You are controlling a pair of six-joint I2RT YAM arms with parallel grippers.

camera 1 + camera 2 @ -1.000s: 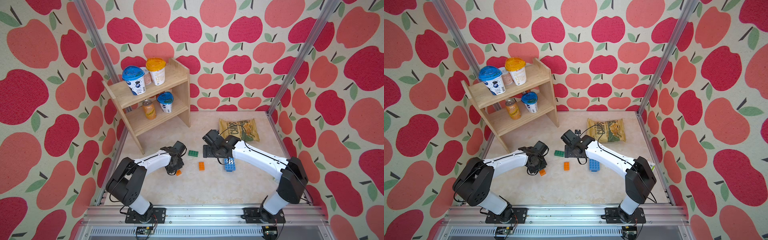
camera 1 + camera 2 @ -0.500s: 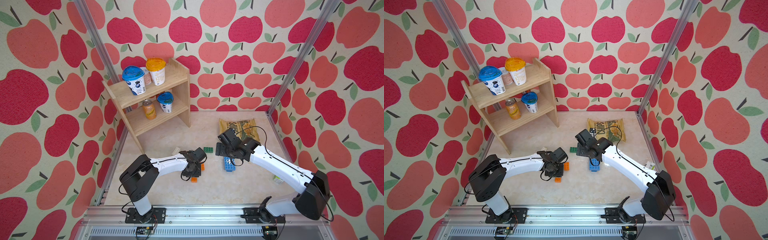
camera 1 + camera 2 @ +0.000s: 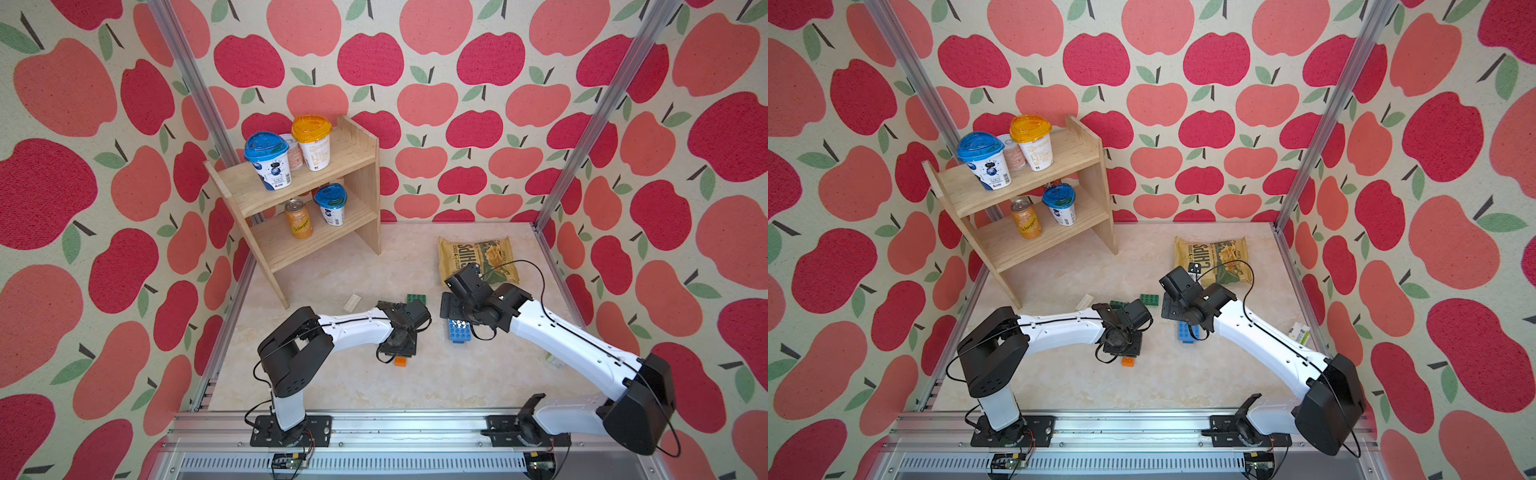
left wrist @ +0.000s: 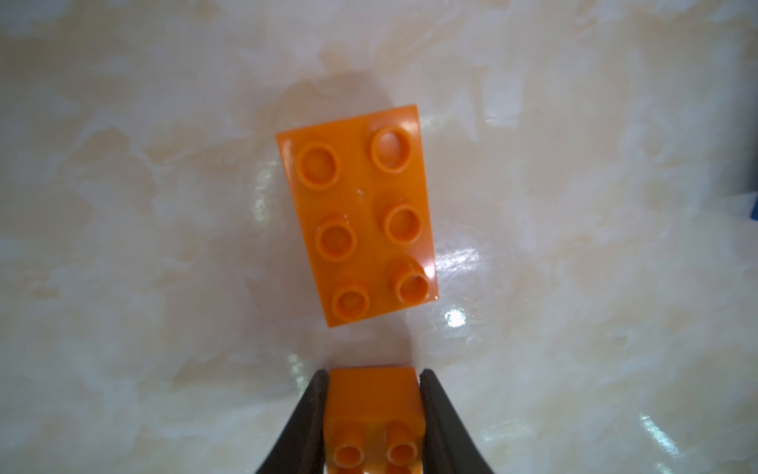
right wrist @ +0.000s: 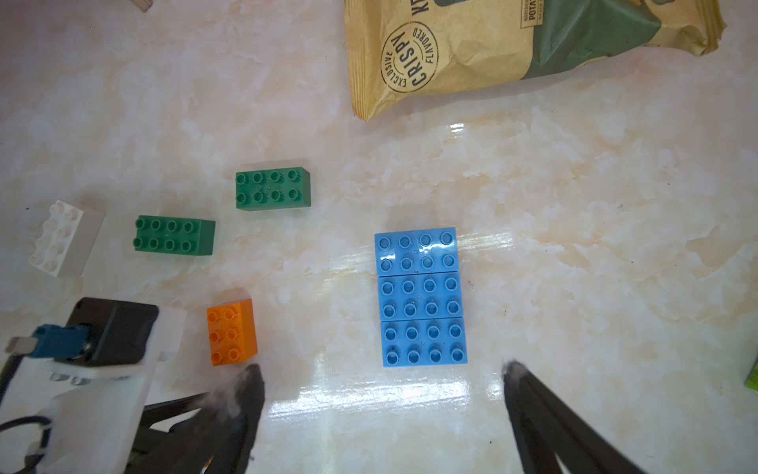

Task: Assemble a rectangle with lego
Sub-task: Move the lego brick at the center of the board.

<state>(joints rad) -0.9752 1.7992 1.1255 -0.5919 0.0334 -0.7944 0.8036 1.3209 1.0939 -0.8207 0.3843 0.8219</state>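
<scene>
Clock bearings are read in the top views, with 12 at the back wall.

- Small orange brick (image 4: 373,410): pinched across its flat side walls by the left gripper (image 4: 373,375), jaws almost shut on it. Whether it is clear of the table (image 3: 374,386) cannot be told.
- Six-stud orange brick (image 4: 357,217): loose and a little skewed, just beyond those fingertips, not touching the held one.
- Blue slab (image 5: 420,295): three eight-stud bricks butted long side to long side, a tidy rectangle already, at 3 o'clock from the orange pair.
- From the slab:
  - green brick (image 5: 272,188) at 10 o'clock
  - second green brick (image 5: 174,234) further out
  - white brick (image 5: 61,238) beyond that
- Right gripper (image 5: 381,377): hangs over the slab, jaws spread wide, holding nothing.

Handling, my reading:
- The bricks are hard, light, glossy plastic, and the table is shiny, so a loose brick will likely skate if nudged.
- Take each one by opposite flat walls at mid-length, never by the studs.
- An off-centre pinch on the small one could let it pivot.
- Pushing bricks together probably wants the neighbour braced.

Further out:
- chip bag (image 3: 478,257) at 12 to 1 o'clock
- carton (image 3: 555,360) at 4 o'clock, by the table edge
- shelf (image 3: 353,166) at 11 o'clock
</scene>
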